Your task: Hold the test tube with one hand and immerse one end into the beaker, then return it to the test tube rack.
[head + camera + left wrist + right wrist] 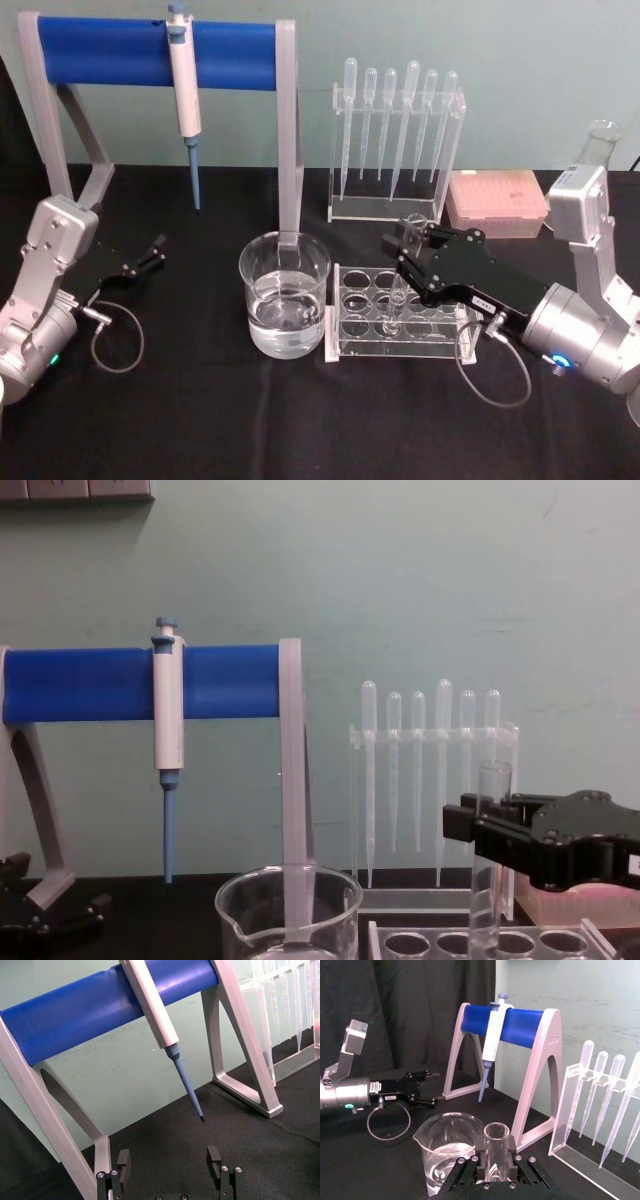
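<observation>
The right gripper (408, 243) is clamped on the tube (402, 285), upright in the rack (395, 322), beside the beaker (284, 293) for dipping; the left gripper (150, 252) idles, fingers apart.

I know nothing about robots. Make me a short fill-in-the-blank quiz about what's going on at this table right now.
1. The right hand is shut on the ____, which stands upright in the clear rack.
2. The beaker holds a clear ____.
3. The left hand rests ____ near the blue stand.
4. The ____ hangs from the blue stand.

Missing words: test tube; liquid; open; pipettor
</observation>
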